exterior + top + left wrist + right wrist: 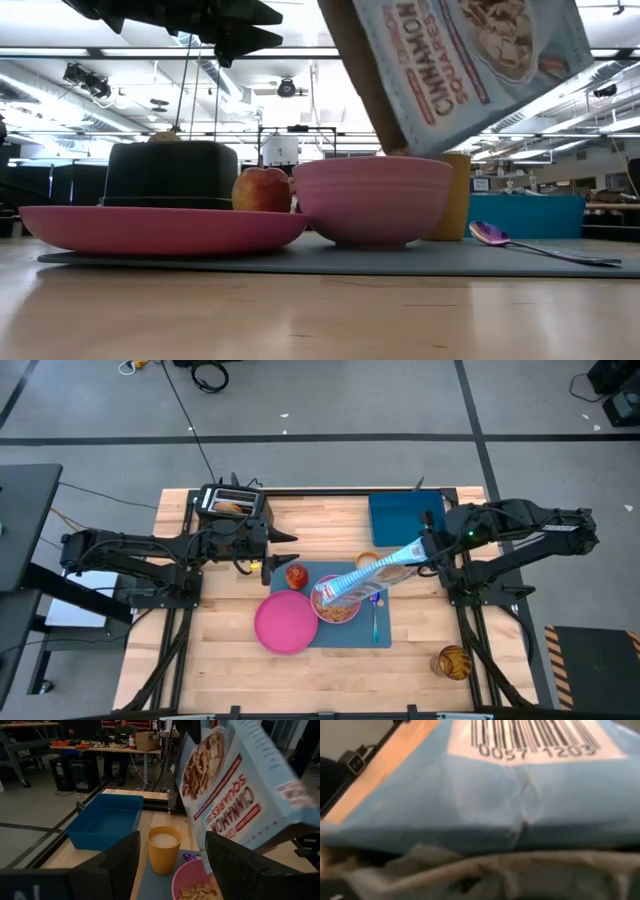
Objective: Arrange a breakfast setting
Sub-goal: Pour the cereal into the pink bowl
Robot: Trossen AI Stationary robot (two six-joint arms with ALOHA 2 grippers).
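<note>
Wooden bench [220, 660]: the tilted blue cardboard cereal box [375, 572], clenched by the right claw [425, 554], should be kept centred over the small pink bowl [340, 606] on the blue rectangular placemat [352, 636]; the left claw [285, 550] is released.

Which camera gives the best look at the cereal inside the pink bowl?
The left wrist view: it looks down into the bowl at the cereal. The high view shows it small, under the box. The low view shows only the bowl's side; the right wrist view, only box.

Right gripper [424, 553] tilts cereal box [372, 573] over pink bowl [338, 605]; left gripper [290, 548] open.
</note>
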